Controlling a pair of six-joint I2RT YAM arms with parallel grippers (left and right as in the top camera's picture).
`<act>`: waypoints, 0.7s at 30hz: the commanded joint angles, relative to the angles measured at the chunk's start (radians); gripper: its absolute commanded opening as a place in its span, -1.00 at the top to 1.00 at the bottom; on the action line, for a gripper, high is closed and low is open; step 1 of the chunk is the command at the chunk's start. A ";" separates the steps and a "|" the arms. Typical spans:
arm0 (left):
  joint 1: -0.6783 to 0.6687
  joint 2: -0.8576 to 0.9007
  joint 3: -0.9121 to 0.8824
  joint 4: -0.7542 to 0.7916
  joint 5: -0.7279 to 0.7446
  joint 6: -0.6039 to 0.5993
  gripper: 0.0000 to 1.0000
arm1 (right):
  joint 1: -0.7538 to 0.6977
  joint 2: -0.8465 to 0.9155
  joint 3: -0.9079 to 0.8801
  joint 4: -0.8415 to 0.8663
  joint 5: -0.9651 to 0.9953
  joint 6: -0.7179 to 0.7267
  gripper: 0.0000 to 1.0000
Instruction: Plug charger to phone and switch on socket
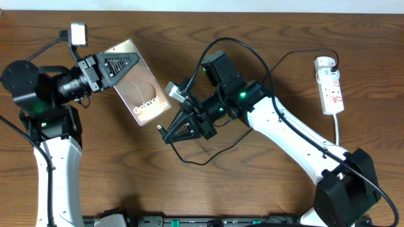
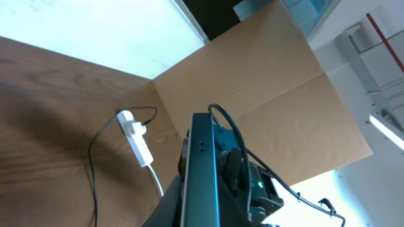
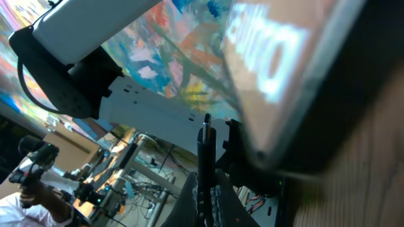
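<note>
2 pincers clenched: my left pincer (image 1: 131,63) grips the phone (image 1: 146,98), my right pincer (image 1: 165,131) holds the charger (image 3: 205,151) tip just beside its lower end; the socket (image 1: 330,85) lies well apart.

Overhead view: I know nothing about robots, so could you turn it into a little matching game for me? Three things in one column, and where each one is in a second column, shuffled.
Things:
1. phone
2. charger plug
3. power strip

Places:
A. lying on the table, away from both sets of fingers
B. gripped by the left arm's fingers
C. gripped by the right arm's fingers, close to the phone's end

Pairs: 1-B, 2-C, 3-A.
</note>
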 commanded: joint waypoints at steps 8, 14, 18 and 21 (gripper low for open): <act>-0.003 -0.006 0.006 0.011 0.040 -0.033 0.85 | -0.018 0.008 -0.007 0.011 -0.012 -0.017 0.98; -0.003 -0.006 0.006 0.011 0.039 -0.032 0.85 | -0.018 0.008 -0.007 0.031 -0.013 0.007 0.99; -0.003 -0.006 0.006 0.010 0.034 -0.032 0.85 | -0.016 0.008 -0.007 0.034 -0.004 0.013 0.98; -0.012 -0.006 0.006 0.010 0.016 -0.032 0.85 | -0.017 0.008 -0.007 0.037 -0.004 0.013 0.98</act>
